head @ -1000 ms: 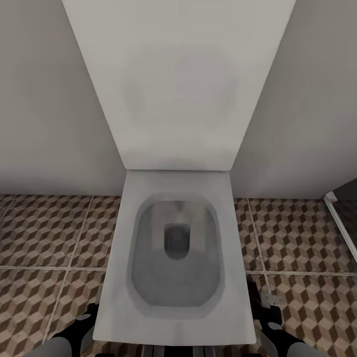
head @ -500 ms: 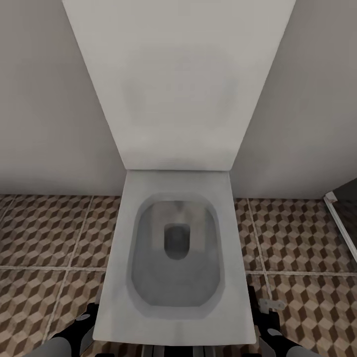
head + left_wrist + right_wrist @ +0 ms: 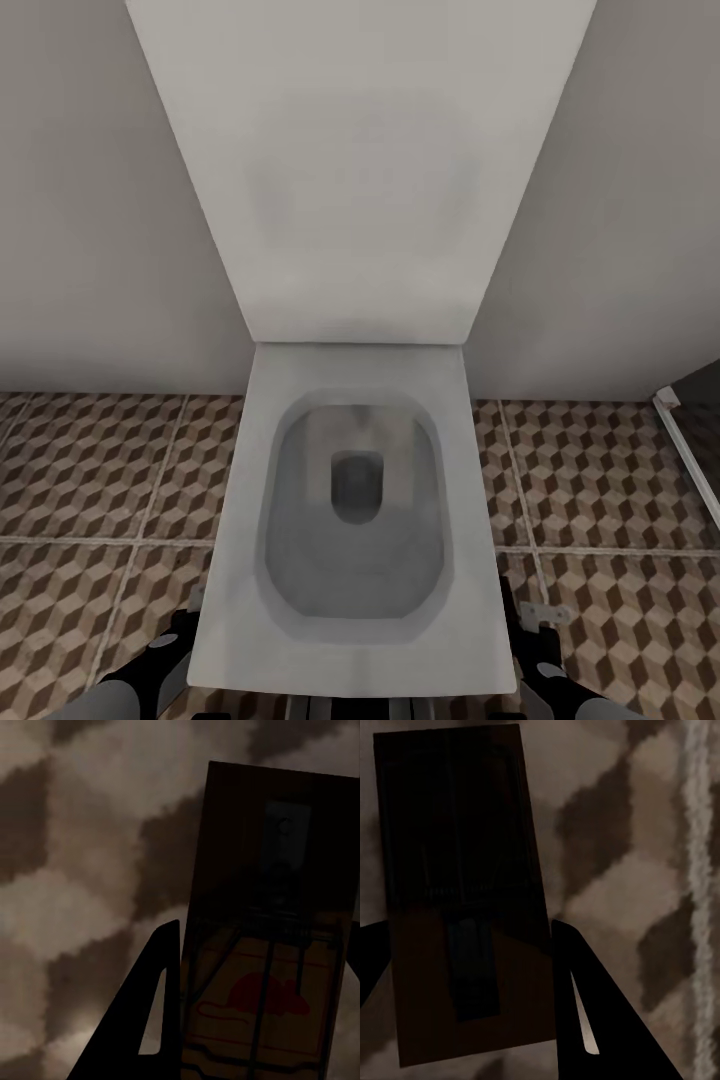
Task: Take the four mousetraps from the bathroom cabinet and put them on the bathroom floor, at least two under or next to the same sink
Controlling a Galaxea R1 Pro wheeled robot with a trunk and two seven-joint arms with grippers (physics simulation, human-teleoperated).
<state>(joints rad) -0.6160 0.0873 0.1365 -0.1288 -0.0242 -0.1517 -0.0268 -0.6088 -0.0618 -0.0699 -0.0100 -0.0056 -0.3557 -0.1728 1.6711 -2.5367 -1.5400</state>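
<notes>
One mousetrap (image 3: 262, 945), a tan board with a dark wire and a red mouse mark, sits between the dark fingers (image 3: 146, 1020) of my left gripper (image 3: 262, 941), which is shut on it, close above the cube-patterned bathroom floor (image 3: 75, 907). My right gripper (image 3: 465, 937) is shut on a second mousetrap (image 3: 457, 832), a dark board over the same tiles (image 3: 622, 870). In the head view both grippers hang low, the left gripper (image 3: 178, 632) and the right gripper (image 3: 522, 628) on either side of the toilet, with a pale trap end (image 3: 546, 612) poking out. The cabinet and the sink are out of view.
A white toilet (image 3: 250, 560) with its lid raised against the grey wall stands straight ahead, between my arms. Patterned floor (image 3: 90, 470) spreads to both sides of it. A white frame edge with a dark panel (image 3: 688, 450) stands at the far right.
Both grippers have sunk slightly lower beside the toilet. The pale trap end by the right gripper has shifted a little. The camera view is unchanged.
</notes>
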